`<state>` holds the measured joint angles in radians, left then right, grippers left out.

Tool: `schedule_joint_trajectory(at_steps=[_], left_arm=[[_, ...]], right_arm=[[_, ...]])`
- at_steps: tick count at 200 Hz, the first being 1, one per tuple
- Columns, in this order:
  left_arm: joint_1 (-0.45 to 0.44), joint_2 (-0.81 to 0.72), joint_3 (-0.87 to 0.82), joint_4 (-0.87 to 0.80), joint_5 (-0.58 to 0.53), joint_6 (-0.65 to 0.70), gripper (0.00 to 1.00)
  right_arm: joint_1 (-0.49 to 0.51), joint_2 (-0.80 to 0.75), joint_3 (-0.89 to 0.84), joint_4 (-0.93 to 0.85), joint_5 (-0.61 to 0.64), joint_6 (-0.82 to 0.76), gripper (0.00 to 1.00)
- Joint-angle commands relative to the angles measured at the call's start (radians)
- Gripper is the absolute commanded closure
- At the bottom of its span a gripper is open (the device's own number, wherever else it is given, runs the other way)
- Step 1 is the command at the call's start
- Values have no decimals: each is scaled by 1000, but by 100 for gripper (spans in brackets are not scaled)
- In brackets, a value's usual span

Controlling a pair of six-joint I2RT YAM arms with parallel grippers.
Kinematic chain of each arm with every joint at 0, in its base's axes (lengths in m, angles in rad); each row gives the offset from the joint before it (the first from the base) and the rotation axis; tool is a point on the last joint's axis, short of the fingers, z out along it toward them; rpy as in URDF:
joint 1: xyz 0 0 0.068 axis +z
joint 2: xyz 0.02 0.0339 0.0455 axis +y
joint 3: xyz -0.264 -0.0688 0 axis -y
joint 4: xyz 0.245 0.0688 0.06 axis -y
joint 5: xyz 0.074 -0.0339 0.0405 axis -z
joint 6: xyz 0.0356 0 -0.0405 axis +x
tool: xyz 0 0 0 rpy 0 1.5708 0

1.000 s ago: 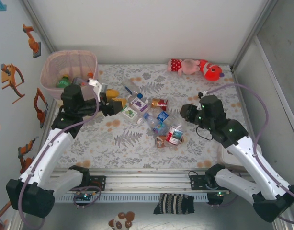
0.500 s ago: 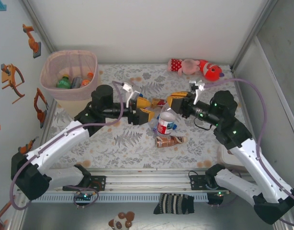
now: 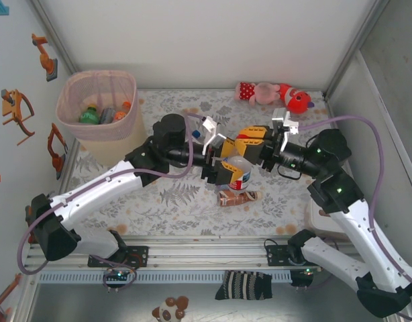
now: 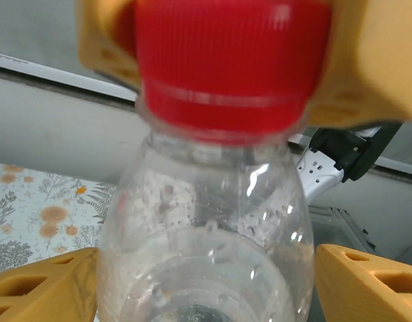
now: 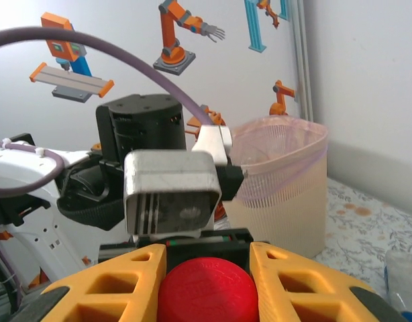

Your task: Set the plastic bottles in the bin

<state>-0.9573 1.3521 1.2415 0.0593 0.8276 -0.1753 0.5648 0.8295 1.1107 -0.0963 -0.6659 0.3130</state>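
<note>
Left wrist view puts the bottle (image 4: 206, 228) close up: clear, thin-walled plastic, seemingly empty apart from droplets inside, with a ribbed red cap (image 4: 226, 60). It hangs in the air above the middle of the counter (image 3: 172, 201), well apart from the bin (image 3: 129, 94) in the far left corner. The right claw (image 5: 206, 285) is clenched on the cap from both sides. The left claw (image 3: 227, 166) stands released, its yellow fingers (image 4: 38, 288) either side of the body without squeezing it. I judge the bottle light and easily dented — the wall would buckle under a hard pinch, and the smooth curved shoulder looks slippery. The stiffest hold is the cap or neck. On the body, the belt with the red, white and blue label, seen from the top external camera, seems the better place — closed gently.
</note>
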Motion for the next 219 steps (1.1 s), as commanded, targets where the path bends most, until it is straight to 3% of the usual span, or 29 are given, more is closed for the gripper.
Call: schedule_joint_trajectory(at_steps=[1, 66, 111, 147, 168, 193, 198, 219], left_arm=[[-17, -4, -8, 36, 18, 54, 20], [-76, 5, 24, -61, -24, 189, 30], [-80, -13, 20, -51, -30, 205, 43], [-80, -27, 15, -55, -50, 208, 47], [-77, -43, 11, -68, -85, 207, 48], [-56, -68, 13, -105, -124, 210, 48], [-49, -73, 13, -114, -132, 210, 48], [-8, -106, 11, -146, -179, 205, 49]], right_arm=[[6, -26, 50, 27, -1, -8, 100], [6, -51, 73, 113, 80, 88, 100], [7, -52, 72, 123, 78, 105, 100], [5, -53, 78, 98, 87, 103, 100], [5, -60, 87, 68, 98, 95, 64], [6, -72, 94, 26, 138, 80, 38], [5, -75, 96, 18, 148, 78, 26], [6, -91, 97, -10, 183, 62, 19]])
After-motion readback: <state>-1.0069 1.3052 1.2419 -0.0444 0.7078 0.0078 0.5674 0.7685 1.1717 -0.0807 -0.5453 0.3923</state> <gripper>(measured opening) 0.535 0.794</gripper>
